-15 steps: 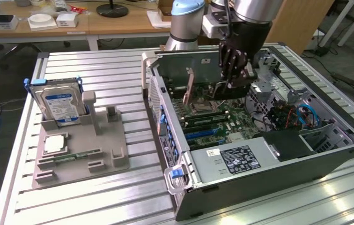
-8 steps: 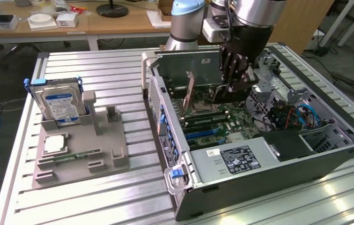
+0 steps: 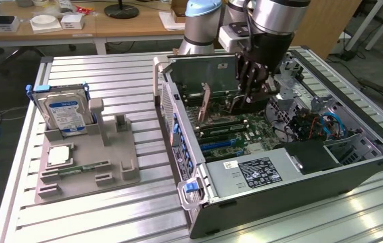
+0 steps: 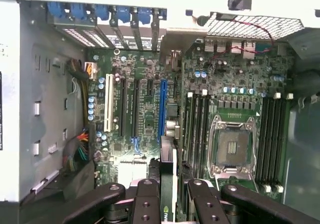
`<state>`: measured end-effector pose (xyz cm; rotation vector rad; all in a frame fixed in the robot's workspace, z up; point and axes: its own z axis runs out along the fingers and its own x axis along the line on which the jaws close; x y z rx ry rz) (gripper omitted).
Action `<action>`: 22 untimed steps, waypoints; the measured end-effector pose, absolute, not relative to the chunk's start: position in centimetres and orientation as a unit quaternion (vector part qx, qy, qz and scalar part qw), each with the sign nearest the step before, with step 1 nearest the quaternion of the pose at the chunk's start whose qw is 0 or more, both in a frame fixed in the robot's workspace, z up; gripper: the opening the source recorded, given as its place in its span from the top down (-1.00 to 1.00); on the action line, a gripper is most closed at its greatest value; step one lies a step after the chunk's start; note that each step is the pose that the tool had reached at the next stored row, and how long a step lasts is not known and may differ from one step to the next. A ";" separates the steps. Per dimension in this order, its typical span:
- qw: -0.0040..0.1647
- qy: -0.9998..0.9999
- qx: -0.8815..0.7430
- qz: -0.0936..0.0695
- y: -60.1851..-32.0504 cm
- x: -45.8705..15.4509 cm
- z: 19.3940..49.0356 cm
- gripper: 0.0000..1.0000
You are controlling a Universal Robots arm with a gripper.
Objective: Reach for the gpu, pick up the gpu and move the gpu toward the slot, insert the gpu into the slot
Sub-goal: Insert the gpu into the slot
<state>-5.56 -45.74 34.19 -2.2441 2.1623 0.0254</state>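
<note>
The gpu (image 4: pixel 167 176) shows edge-on in the wrist view as a thin dark card with a green logo, clamped between my gripper's (image 4: pixel 172 186) two black fingers (image 4: pixel 147 191). It hangs above the motherboard, apart from it. A long blue slot (image 4: pixel 162 108) lies on the board just beyond the card's far end and roughly in line with it. In the exterior view my gripper (image 3: pixel 252 98) reaches down into the open computer case (image 3: pixel 198 202), over the upper half of the motherboard, with the dark gpu (image 3: pixel 245 106) at its tip.
Memory slots and an open CPU socket (image 4: pixel 232 149) flank the blue slot. A power supply (image 3: pixel 259 172) fills the case's near end, with loose cables (image 3: pixel 313 124) beside it. On the exterior view's left, a grey fixture (image 3: pixel 90 167) holds a hard drive (image 3: pixel 66 114) and a memory stick (image 3: pixel 76 169).
</note>
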 end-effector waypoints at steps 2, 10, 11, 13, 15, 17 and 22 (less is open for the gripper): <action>0.013 0.694 -0.720 0.008 -45.7 -5.8 33.8 0.48; 0.012 0.695 -0.719 0.008 -45.7 -6.6 32.4 0.48; 0.012 0.695 -0.719 0.008 -45.7 -6.6 32.2 0.48; 0.012 0.696 -0.718 0.008 -45.7 -6.6 31.8 0.48; 0.013 0.702 -0.712 0.008 -45.7 -6.6 31.5 0.48; 0.013 0.703 -0.711 0.008 -45.7 -6.6 31.4 0.48; 0.013 0.703 -0.711 0.008 -45.9 -6.6 31.1 0.48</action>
